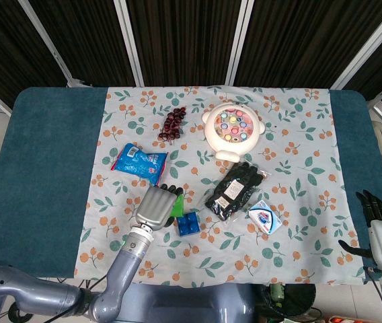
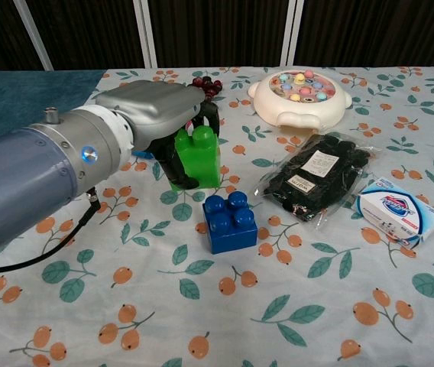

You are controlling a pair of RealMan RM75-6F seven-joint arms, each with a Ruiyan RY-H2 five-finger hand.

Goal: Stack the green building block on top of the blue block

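My left hand [image 2: 160, 115] [image 1: 158, 206] grips the green building block [image 2: 199, 158] [image 1: 177, 212] and holds it clear of the table, up and to the left of the blue block [image 2: 230, 222] [image 1: 189, 223]. The blue block sits studs up on the flowered cloth [image 2: 293, 306]. In the head view only a green sliver shows beside the hand, close to the blue block's left edge. My right hand [image 1: 381, 232] hangs off the table's right edge with its fingers spread and nothing in it.
A black packet [image 2: 318, 174] and a white-blue soap box [image 2: 399, 211] lie right of the blue block. A cream fishing toy [image 2: 299, 98], dark grapes [image 1: 172, 124] and a blue snack bag [image 1: 139, 162] lie further back.
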